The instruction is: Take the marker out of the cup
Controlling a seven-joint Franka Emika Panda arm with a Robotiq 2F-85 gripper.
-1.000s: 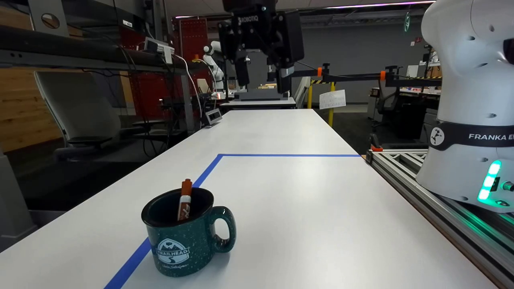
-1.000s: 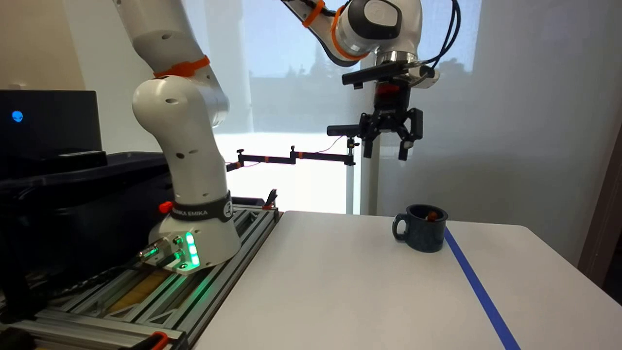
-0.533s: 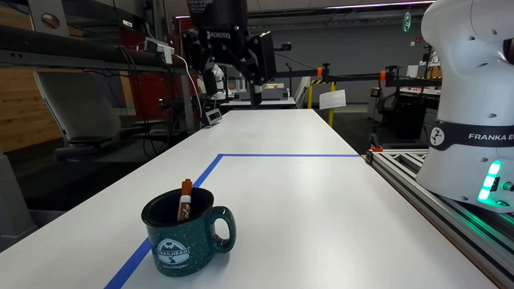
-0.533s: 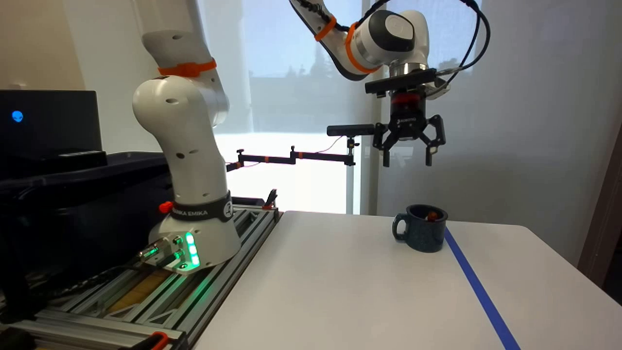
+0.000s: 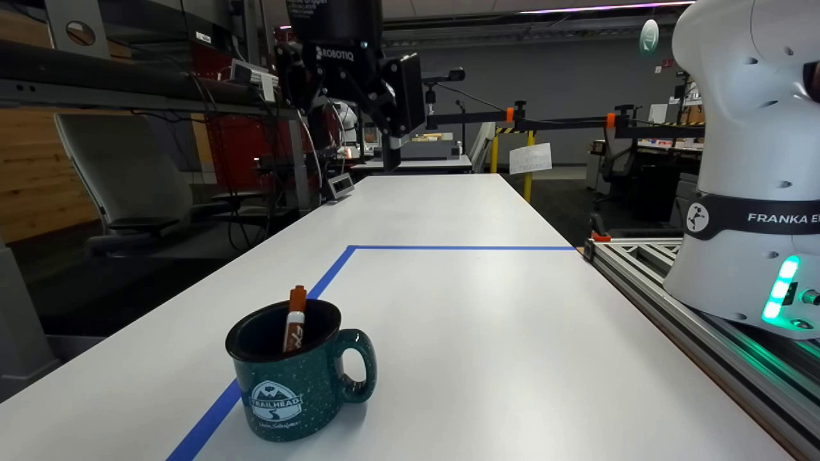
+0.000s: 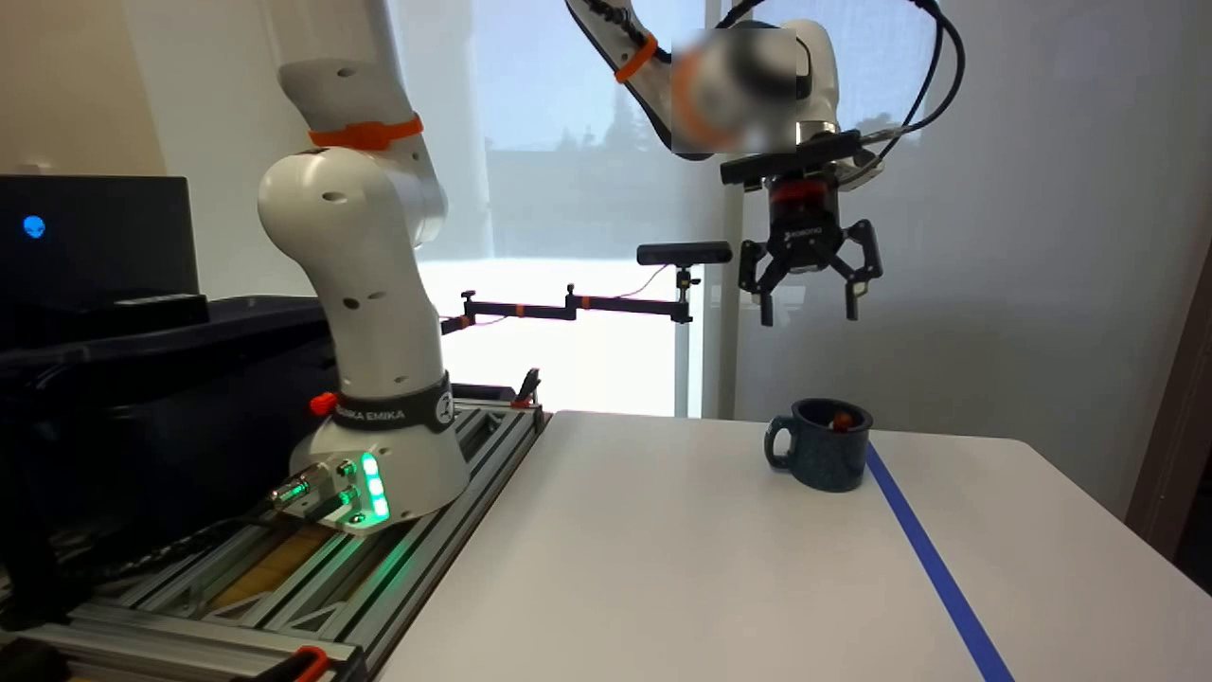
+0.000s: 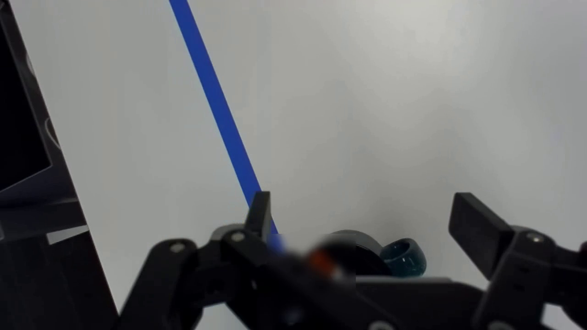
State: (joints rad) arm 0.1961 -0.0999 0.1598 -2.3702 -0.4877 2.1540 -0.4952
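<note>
The white surface [image 5: 487, 358] stretches away toward twelve o'clock. Nearest in an exterior view, at seven o'clock, the dark green cup [image 5: 288, 384] stands upright, its handle [image 5: 368, 368] toward three o'clock, hiding part of a blue tape [image 5: 330, 273]. On its emblem [image 5: 275, 402] I can read "TRAILHEAD"; the smaller line below is unclear. The marker [image 5: 295, 321] stands inside this cup, slightly tilted, with its red-orange cap above the rim; the letters on its barrel I cannot read. Higher than the cup, toward twelve o'clock, hangs the end effector [image 6: 810, 311], lettered "ROBOTIQ". Its fingers [image 6: 766, 309] are spread wide, with only air between them, well apart from cup and marker. At three o'clock of the same view, the robot base [image 5: 737, 275] carries a black band [image 5: 730, 221] with "FRANKA EMIKA". Farther hangs a paper sheet [image 5: 530, 159], its writing too faint to read.
</note>
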